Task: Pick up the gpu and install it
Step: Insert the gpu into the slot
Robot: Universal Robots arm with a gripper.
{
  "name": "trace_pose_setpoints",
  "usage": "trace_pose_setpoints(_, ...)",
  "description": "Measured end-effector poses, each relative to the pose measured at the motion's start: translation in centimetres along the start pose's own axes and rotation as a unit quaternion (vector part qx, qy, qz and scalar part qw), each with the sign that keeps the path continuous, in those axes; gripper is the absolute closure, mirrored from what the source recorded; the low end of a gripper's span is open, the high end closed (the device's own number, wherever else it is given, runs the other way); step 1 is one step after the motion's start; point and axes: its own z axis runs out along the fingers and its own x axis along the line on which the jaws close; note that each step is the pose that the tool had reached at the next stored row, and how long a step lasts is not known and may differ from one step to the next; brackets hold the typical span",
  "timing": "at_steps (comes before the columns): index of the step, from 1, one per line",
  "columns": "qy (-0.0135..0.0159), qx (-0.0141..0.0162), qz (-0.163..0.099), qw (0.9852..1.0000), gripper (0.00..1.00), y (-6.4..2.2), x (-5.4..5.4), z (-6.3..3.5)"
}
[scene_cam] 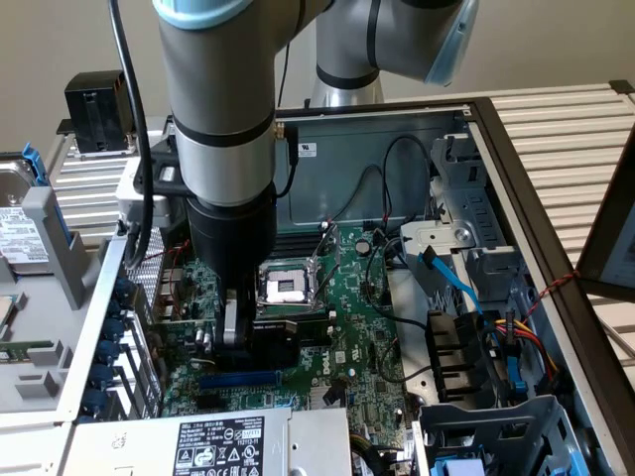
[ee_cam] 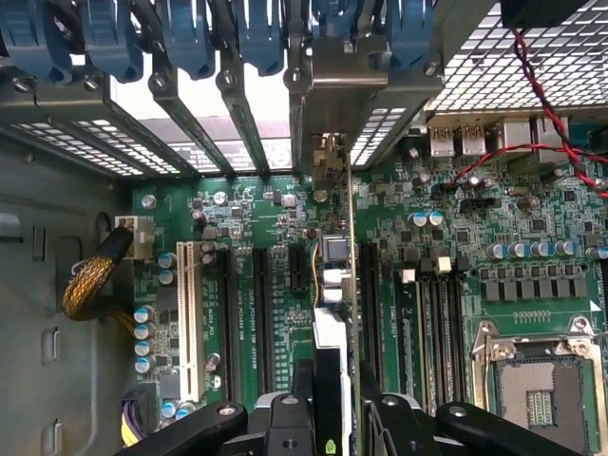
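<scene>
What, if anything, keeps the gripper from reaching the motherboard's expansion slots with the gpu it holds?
Likely reachable: the gripper holds the gpu edge-on right over the expansion slots of the motherboard, no cable across them; the yellow-sleeved cable lies off to one side.

We can read no words or numbers with certainty. The power supply label [scene_cam: 220, 441] carries lines of print and certification marks, the hard drive label [scene_cam: 14, 234] barcodes, and the sticker on the case wall [scene_cam: 308, 149] print too small to read.
</scene>
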Motion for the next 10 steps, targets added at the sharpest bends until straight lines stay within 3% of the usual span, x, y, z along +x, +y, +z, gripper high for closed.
trace_pose_setpoints(10,0.0000,0.0000,0.000,1.0000,0.72,0.13,0.02,0.07)
